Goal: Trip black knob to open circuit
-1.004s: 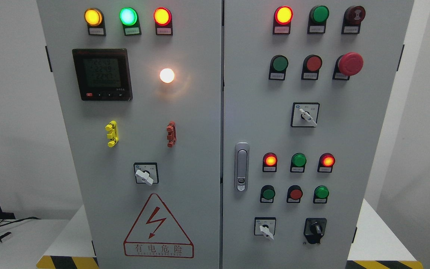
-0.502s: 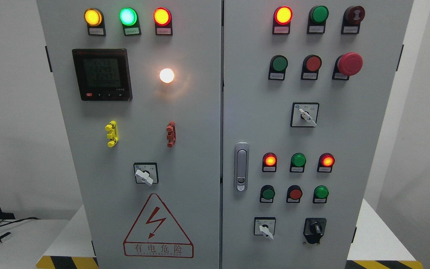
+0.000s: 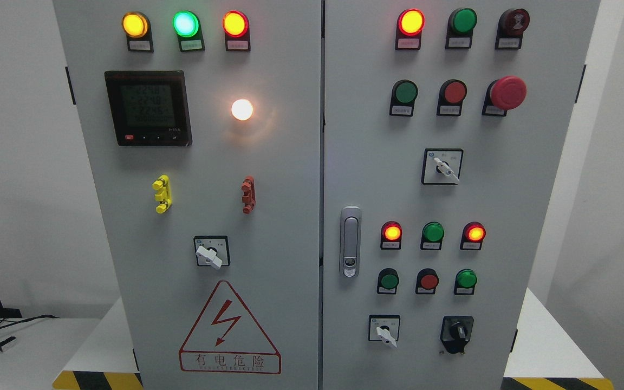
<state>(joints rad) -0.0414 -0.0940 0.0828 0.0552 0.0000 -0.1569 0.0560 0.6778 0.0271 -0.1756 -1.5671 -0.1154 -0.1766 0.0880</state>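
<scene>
A grey electrical cabinet with two doors fills the head view. The black knob sits on a black plate at the lower right of the right door, its pointer standing roughly upright. A white selector switch is just left of it. Neither of my hands nor arms shows in the view.
Lit indicator lamps line the top of both doors. A red mushroom stop button is at upper right. A white selector sits mid right door, another on the left door. A door latch is near the middle seam. Yellow-black hazard tape marks the table edge.
Only the meter digits differ slightly; nothing else has visibly moved.
</scene>
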